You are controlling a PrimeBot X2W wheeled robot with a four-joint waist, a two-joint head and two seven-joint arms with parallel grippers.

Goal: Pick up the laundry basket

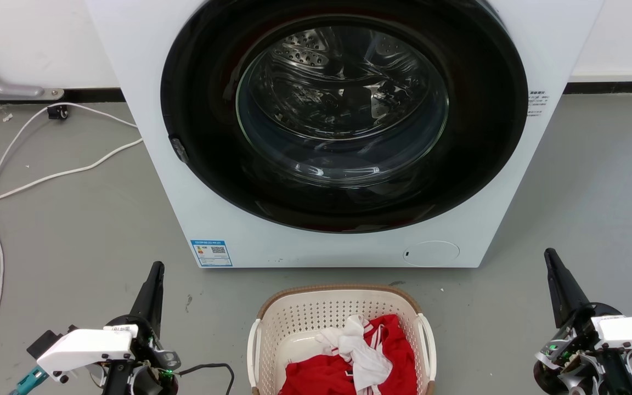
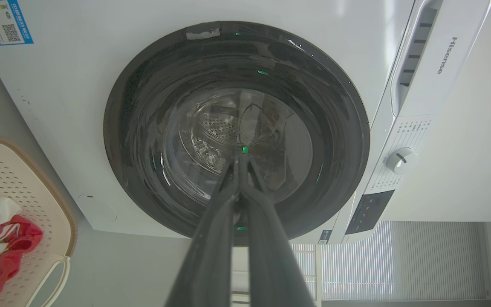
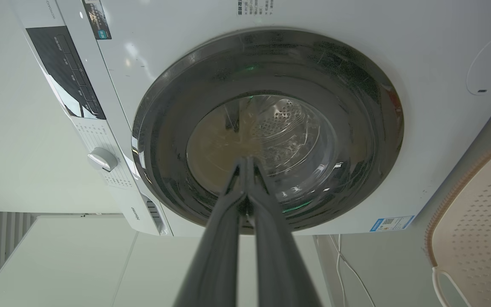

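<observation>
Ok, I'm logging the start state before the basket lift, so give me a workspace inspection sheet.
Surface: grey floor, a few small marks.
Job's things: laundry basket on the floor before the washing machine, holding red and white clothes, untouched.
Clutter: nothing seen.
Grippers: left gripper and right gripper both shut, empty, flanking the basket, apart from it.
Cables: white cable loose on the floor left of the machine; black cable by the left wrist.
Surroundings: the machine's door shut; white wall and grey pipe behind.
</observation>
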